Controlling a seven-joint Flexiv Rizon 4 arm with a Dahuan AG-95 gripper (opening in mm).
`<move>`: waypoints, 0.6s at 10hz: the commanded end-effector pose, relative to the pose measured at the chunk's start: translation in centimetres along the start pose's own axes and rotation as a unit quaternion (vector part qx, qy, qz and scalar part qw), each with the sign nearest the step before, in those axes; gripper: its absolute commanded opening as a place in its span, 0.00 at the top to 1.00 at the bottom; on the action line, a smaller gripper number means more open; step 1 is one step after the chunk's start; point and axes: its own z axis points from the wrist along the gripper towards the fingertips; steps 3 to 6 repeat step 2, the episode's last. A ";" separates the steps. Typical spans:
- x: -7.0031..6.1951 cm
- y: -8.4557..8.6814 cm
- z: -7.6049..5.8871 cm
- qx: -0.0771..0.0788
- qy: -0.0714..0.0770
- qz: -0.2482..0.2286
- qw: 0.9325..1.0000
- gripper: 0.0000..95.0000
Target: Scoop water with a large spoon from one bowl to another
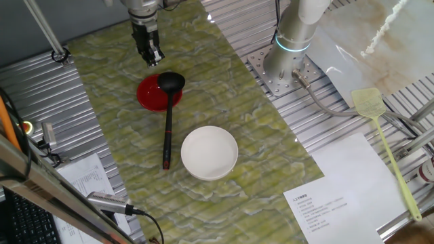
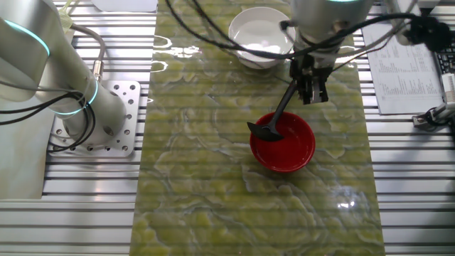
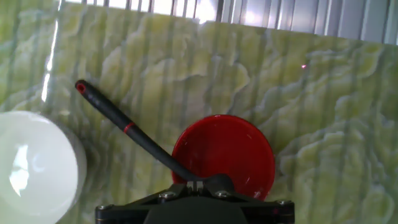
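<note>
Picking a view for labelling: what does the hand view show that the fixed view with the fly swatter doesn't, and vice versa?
Hand view only: the red bowl's inside seen straight from above, close up; the fingers are at the bottom of the frame.

Swatter view only: the gripper hanging above the red bowl, the arm base, the fly swatter and printed sheets.

Both: red bowl, white bowl, large spoon with its head at the red bowl, green mat.

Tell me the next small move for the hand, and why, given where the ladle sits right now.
Probably lower the hand toward the ladle handle and close on it. The hand hangs above the red bowl holding nothing, while the ladle lies with its head on the bowl's rim and its handle stretched over the mat beside the white bowl. Nothing can be scooped until it is gripped.
</note>
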 end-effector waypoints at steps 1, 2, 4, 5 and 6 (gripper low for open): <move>-0.1 0.0 0.0 0.000 0.002 0.000 1.000 1.00; -0.1 0.0 0.0 -0.001 0.001 0.000 1.000 1.00; -0.1 0.0 0.0 -0.001 0.001 0.000 1.000 1.00; -0.1 0.0 0.0 -0.001 0.001 0.000 1.000 1.00; -0.1 0.0 0.0 -0.001 0.001 0.000 1.000 1.00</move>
